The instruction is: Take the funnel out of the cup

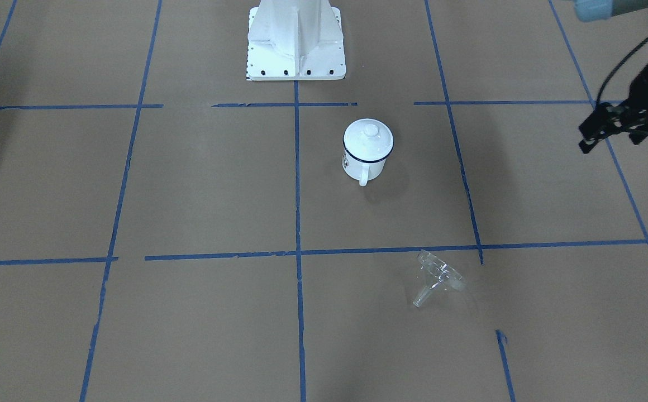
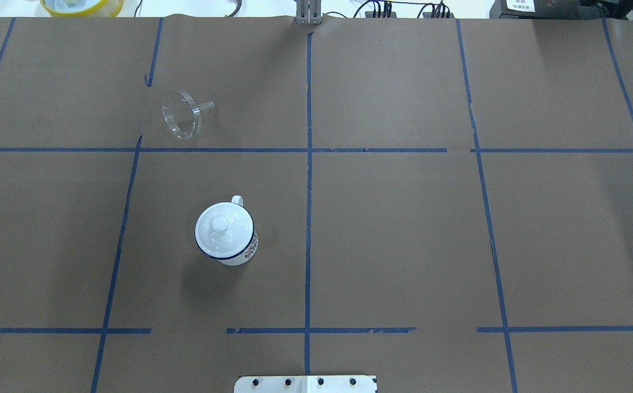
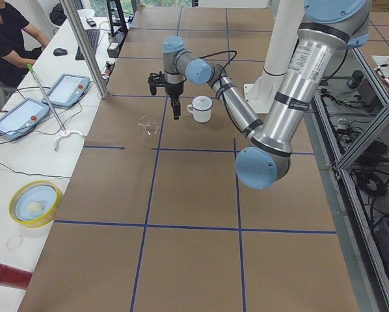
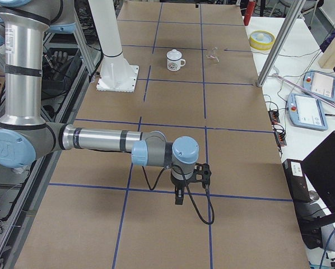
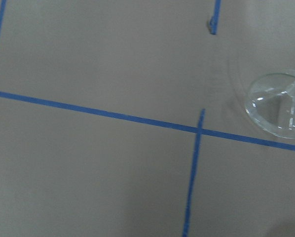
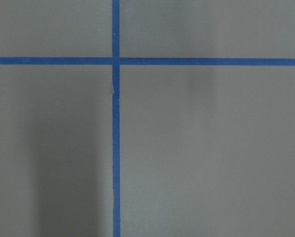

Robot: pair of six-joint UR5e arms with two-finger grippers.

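The clear funnel [image 1: 441, 276] lies on its side on the brown table, well apart from the cup; it also shows in the overhead view [image 2: 181, 114] and at the right edge of the left wrist view [image 5: 278, 106]. The white cup [image 1: 366, 164] with a dark blue rim stands upright, with a round white knobbed lid [image 1: 368, 137] on top; overhead, the cup [image 2: 240, 254] is left of centre. My left gripper [image 1: 582, 138] hangs above the table beyond the funnel, fingers apart and empty. My right gripper [image 4: 178, 199] is far from both, over bare table; it is open and empty.
The white robot base [image 1: 296, 39] stands behind the cup. A yellow bowl [image 2: 82, 5] sits past the table's far edge. A side table with tablets [image 3: 64, 91] and a seated operator [image 3: 6, 39] runs along the far side. Blue tape lines grid the table.
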